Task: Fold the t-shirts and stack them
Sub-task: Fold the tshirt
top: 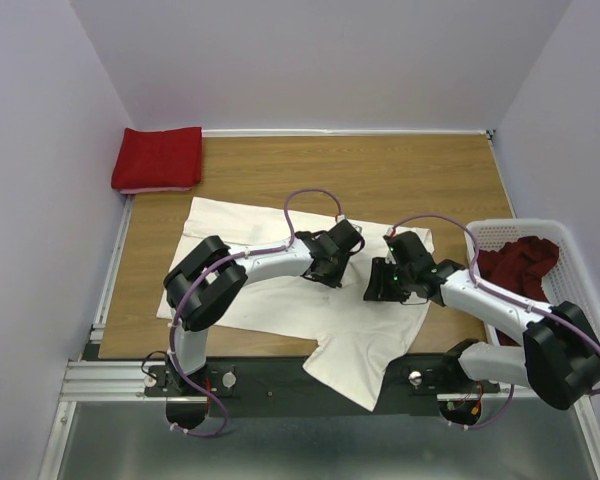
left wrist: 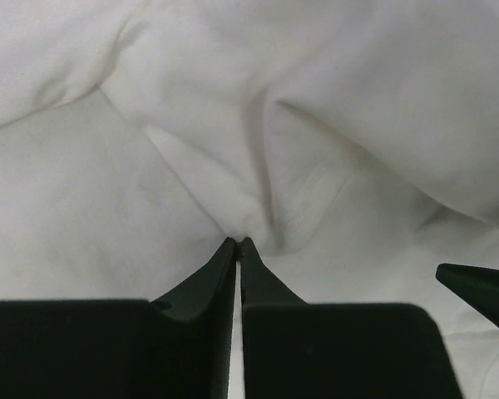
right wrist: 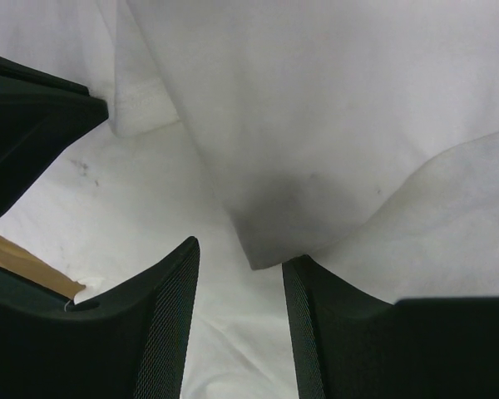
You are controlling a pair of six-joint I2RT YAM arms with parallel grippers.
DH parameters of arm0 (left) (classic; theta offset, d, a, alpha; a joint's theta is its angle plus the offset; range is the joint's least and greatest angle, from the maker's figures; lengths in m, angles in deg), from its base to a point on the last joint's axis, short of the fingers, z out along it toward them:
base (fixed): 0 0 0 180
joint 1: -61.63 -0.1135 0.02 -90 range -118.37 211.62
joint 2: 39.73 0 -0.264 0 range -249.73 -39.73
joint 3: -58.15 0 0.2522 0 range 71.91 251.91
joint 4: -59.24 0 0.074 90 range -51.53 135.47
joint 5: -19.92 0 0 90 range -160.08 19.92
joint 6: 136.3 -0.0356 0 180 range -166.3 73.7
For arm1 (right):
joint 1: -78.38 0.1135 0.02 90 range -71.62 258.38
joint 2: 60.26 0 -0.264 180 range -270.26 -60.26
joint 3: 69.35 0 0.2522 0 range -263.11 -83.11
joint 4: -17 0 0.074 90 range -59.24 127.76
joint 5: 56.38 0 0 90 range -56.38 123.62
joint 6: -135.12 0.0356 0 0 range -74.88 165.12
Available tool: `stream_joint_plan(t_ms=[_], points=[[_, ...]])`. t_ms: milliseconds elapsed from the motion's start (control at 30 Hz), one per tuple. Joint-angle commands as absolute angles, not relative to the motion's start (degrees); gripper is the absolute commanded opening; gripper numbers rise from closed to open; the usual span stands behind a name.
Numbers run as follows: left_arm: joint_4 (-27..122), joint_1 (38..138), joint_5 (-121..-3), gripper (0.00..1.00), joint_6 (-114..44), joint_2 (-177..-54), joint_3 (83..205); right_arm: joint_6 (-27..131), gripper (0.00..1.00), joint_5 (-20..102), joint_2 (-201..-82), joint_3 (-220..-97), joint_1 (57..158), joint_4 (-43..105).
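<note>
Three shirts are counted: one cream-white shirt (top: 355,345), one bright red shirt (top: 158,158), one dark red shirt (top: 518,265). One basket (top: 510,228) and one bench (top: 380,170) are also seen.

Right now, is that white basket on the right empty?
No, a dark red shirt lies bunched up inside the white basket.

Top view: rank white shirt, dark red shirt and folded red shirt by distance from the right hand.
1. White shirt, directly under the right hand.
2. Dark red shirt, in the basket at right.
3. Folded red shirt, far left corner.
</note>
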State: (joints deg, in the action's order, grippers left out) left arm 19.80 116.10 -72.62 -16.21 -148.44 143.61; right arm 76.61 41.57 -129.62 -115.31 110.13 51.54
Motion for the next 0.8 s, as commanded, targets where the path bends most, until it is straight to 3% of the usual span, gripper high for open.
stream_joint_plan(t_ms=[0, 67, 200, 333, 567, 767], points=[[19.2, 116.7, -73.7, 0.08, -16.2, -148.4, 144.6, 77.1, 0.50, 38.8, -131.0, -116.7, 110.9, 50.5], [19.2, 116.7, -73.8, 0.01, -16.2, -148.0, 144.6, 77.0, 0.50, 38.4, -131.4, -116.9, 111.3, 50.4], [19.1, 116.7, -74.0, 0.00, -16.0, -147.1, 144.6, 77.4, 0.48, 37.3, -132.5, -117.0, 111.4, 50.4], [18.5, 116.7, -74.6, 0.00, -16.0, -145.9, 144.9, 77.4, 0.38, 37.0, -132.8, -117.1, 111.7, 50.3], [17.8, 116.6, -75.2, 0.00, -16.2, -144.7, 145.4, 77.8, 0.10, 36.3, -129.4, -117.3, 111.7, 50.9], [16.1, 116.5, -76.6, 0.00, -17.3, -143.9, 145.8, 78.7, 0.05, 39.7, -127.3, -118.1, 111.7, 51.9]])
